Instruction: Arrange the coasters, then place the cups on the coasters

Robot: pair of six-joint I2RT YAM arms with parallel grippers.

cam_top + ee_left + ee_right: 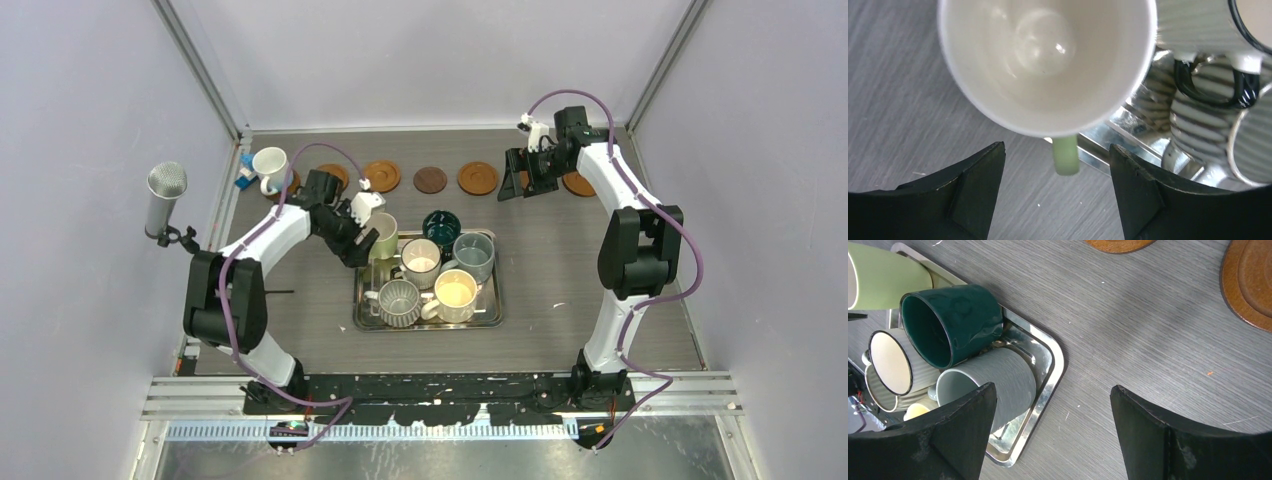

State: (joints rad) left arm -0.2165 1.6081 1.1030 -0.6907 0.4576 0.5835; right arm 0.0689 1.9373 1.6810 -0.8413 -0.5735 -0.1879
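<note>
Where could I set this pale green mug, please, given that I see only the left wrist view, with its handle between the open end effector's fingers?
Observer: The top view shows a row of coasters along the far side of the table. The third coaster from the left, just beyond the pale green mug, is bare.
Operator: Thank you. Are any cups on coasters yet?
Observer: One, as far as the top view shows. A white cup stands on the far-left coaster.
Operator: And where is the right arm?
Observer: The right end effector hangs open near the row's right end, holding nothing.
</note>
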